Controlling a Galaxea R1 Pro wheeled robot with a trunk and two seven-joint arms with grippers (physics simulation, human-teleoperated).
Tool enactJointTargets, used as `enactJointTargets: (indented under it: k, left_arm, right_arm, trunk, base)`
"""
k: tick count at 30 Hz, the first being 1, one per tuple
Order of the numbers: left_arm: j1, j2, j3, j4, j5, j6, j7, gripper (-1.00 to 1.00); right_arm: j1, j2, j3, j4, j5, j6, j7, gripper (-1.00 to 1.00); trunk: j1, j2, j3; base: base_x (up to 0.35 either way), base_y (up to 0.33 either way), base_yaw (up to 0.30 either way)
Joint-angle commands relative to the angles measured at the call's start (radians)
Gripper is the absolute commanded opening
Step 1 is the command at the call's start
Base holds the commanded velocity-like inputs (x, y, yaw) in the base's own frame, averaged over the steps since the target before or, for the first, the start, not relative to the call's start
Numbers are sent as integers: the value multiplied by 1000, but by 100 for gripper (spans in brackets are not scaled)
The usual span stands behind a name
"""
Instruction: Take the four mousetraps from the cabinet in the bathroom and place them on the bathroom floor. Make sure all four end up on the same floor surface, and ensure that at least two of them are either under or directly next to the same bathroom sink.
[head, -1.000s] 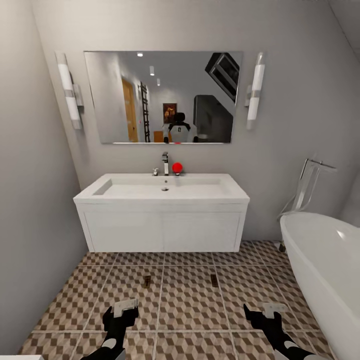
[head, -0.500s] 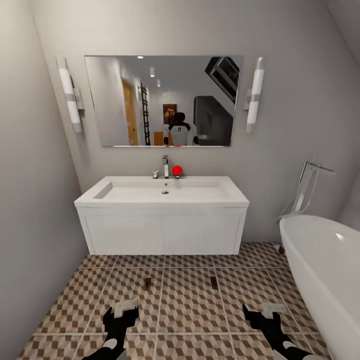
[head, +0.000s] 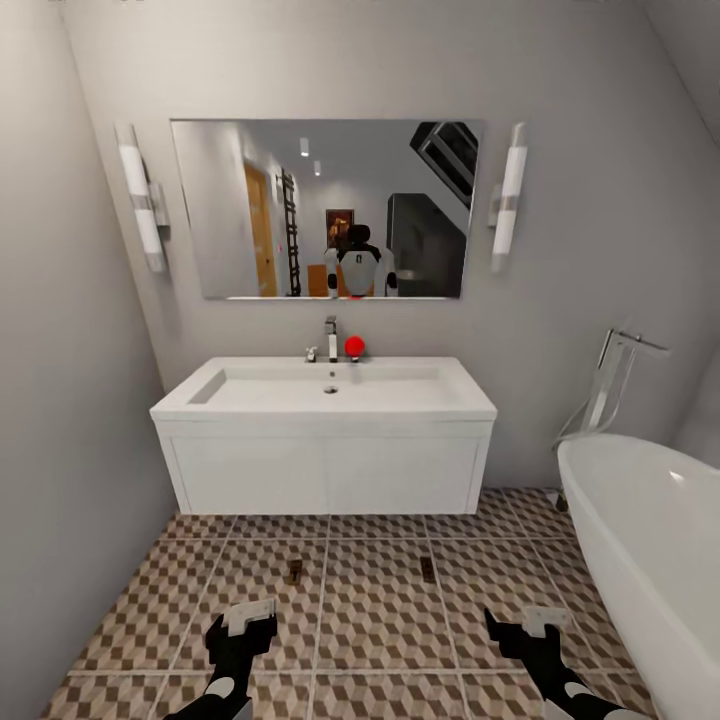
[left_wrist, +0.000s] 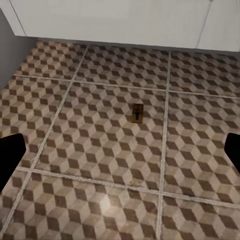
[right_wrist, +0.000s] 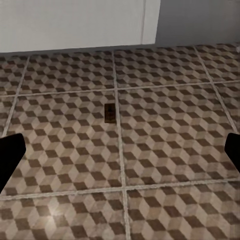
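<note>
- The bathroom floor (head: 370, 620) of brown-and-beige cube tiles with pale grout runs from the white vanity to the near edge. Grey walls close it in, and a white bathtub (head: 650, 540) crowds the right side.
- The sink (head: 325, 395) hangs on the far wall over the vanity, with a mirror (head: 325, 210) above it and a chrome tap at its back edge.
- The left gripper (head: 245, 628) and right gripper (head: 528, 630) hang low over the tiles. Each has its fingers spread apart and holds nothing.
- Two mousetraps lie flat on the tiles in front of the vanity, well apart: the left trap (head: 295, 571) and the right trap (head: 427, 569).
- Risk, as I judge it: the traps are tiny and dark against a busy pattern, so the base or a gripper could easily knock one away from the sink without anyone noticing.
- Only two traps are on the floor here, so the count falls short unless more are fetched.
</note>
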Motion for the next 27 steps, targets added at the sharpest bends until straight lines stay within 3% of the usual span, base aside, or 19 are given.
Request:
enactJointTargets:
  k: [1, 17, 27]
  left_arm:
    - [-1, 0, -9, 1, 8, -4, 5, 100]
    - [-1, -2, -9, 1, 4, -2, 6, 100]
    - [-1, -1, -9, 1, 3, -3, 5, 100]
  right_arm:
    - [-2, -1, -9, 4, 10, -6, 1, 100]
    - [-2, -1, -9, 4, 10, -6, 1, 100]
    - [-2, -1, -9, 4, 11, -6, 1, 100]
  trunk:
    - [-4, 7, 2]
    - [-65, 119, 52]
    - [-104, 189, 84]
  base:
    - [0, 0, 0]
    - [-97, -229, 0]
    - [-22, -51, 0]
